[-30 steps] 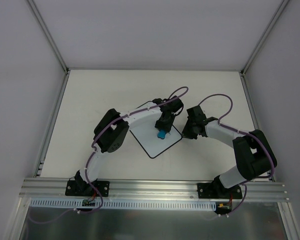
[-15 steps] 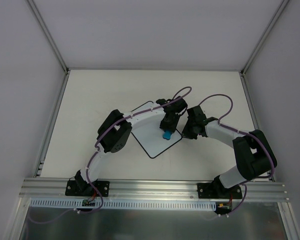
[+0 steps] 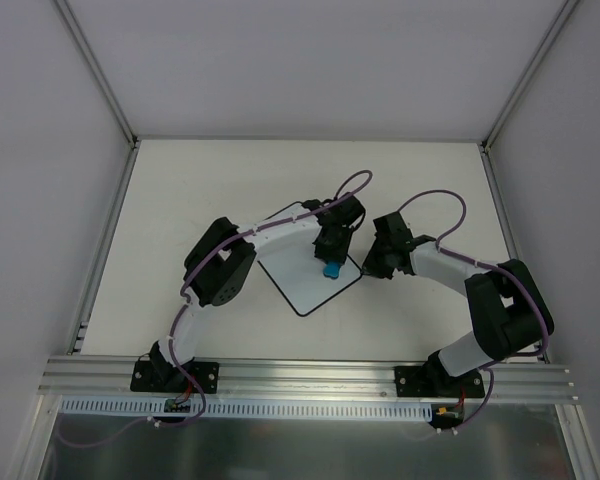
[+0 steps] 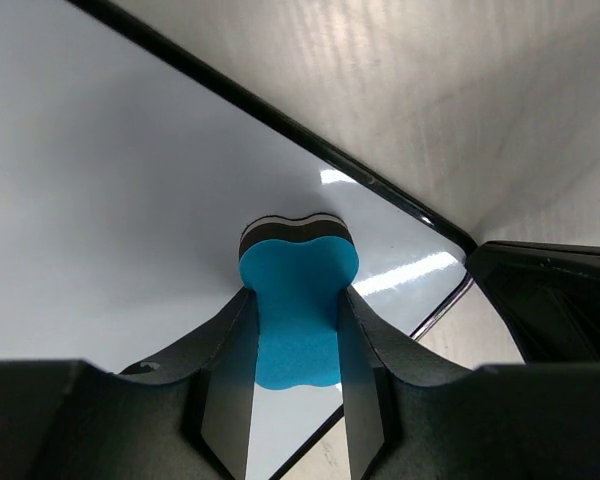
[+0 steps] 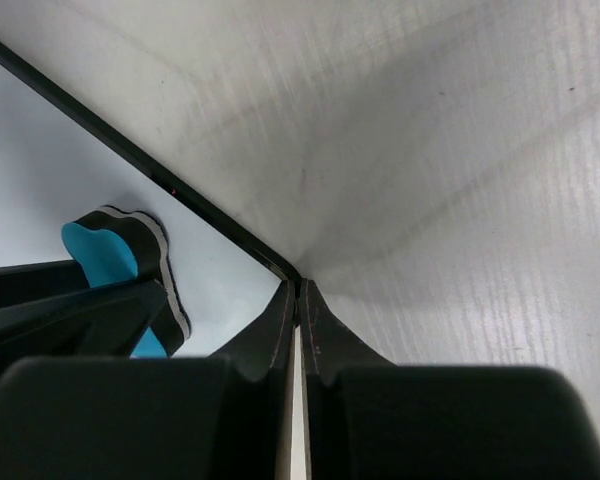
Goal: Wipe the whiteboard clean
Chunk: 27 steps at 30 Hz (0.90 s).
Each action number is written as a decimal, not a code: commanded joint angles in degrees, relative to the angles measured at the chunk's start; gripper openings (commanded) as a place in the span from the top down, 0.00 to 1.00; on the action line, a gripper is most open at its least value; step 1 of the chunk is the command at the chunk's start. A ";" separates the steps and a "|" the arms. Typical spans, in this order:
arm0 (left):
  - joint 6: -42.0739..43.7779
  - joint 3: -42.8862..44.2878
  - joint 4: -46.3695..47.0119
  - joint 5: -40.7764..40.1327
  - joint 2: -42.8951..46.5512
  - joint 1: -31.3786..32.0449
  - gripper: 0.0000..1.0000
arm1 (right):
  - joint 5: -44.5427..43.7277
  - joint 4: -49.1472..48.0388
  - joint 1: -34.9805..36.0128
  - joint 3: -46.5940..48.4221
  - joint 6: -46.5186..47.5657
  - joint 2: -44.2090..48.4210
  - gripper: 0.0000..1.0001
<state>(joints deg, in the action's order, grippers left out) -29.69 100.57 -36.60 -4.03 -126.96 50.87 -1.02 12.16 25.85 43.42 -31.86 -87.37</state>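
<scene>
The whiteboard (image 3: 295,277) lies turned like a diamond on the table, white with a thin black rim; the parts that show carry no writing. My left gripper (image 3: 331,261) is shut on the blue eraser (image 3: 331,269), which presses flat on the board near its right corner. In the left wrist view the eraser (image 4: 298,300) sits between both fingers (image 4: 230,370) on the whiteboard (image 4: 100,180). My right gripper (image 3: 366,270) is shut on the board's rim, its tips gripping it at the right corner.
The pale table top (image 3: 200,190) surrounds the board, bounded by grey walls with metal posts (image 3: 98,70) at the back corners. An aluminium rail (image 3: 310,375) runs along the near edge by the arm bases. The two wrists stand close together.
The left gripper has carried the eraser a little to the right across the board, toward its right corner. The right arm has stayed where it was.
</scene>
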 commanded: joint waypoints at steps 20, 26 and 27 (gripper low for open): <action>0.51 -6.45 -4.80 -2.39 0.57 -5.09 1.00 | 0.40 2.60 -0.01 -1.94 -1.63 -3.50 1.00; -0.10 -1.18 -4.80 -0.54 -2.94 -0.43 1.00 | 0.40 2.60 -0.01 -1.93 -1.81 -3.51 1.00; 0.07 -0.13 -4.88 -0.45 -3.38 0.01 1.00 | 0.40 2.60 -0.01 -2.02 -1.89 -3.51 1.00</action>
<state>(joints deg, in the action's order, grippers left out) -30.20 99.37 -38.37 -6.74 -125.54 47.75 2.00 9.23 25.85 43.05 -33.87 -88.36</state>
